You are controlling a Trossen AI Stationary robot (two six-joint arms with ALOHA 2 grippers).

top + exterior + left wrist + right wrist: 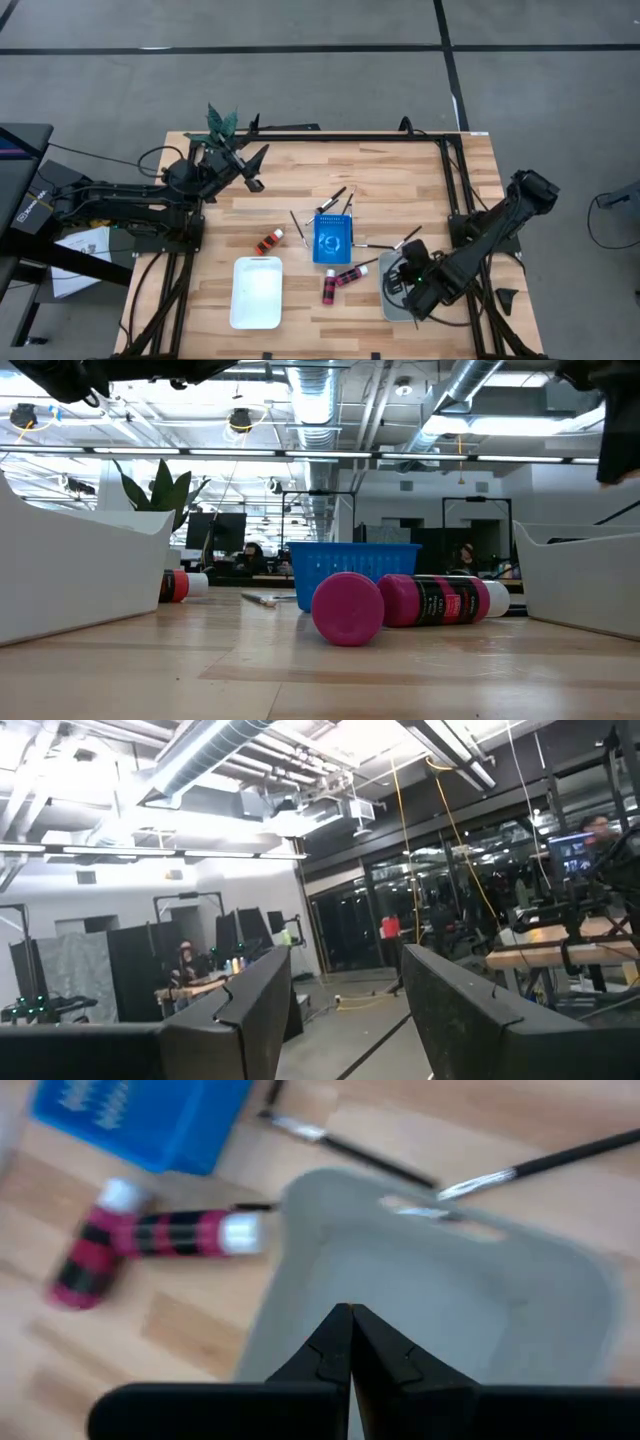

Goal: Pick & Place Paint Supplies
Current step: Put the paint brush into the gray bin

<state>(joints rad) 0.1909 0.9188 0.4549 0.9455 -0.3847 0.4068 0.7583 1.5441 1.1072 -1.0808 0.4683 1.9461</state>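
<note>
The right claw [352,1320] hangs over the grey tray [392,300] at the near right part of the wooden surface [400,180], its two dark fingers pressed together with nothing between them. The tray's inside shows bare in the right wrist view.

The left claw [252,165] is raised at the far left corner of the surface, beside a small green plant [222,124]. Its fingers [240,1010] stand apart and hold nothing (its own camera looks out level into the room).

The paint supplies lie scattered around the blue rack [332,238] in the middle. One red bottle [269,241] lies on its side left of the rack, just beyond the white tray [257,292]. Two more bottles [340,279] lie together just in front of the rack, between the two trays; in the low view one of them points its round pink base at the camera. Several thin dark brushes [331,199] lie around the rack: some beyond it, one [297,228] at its left, and others [405,239] at its right, close to the grey tray's far edge.
</note>
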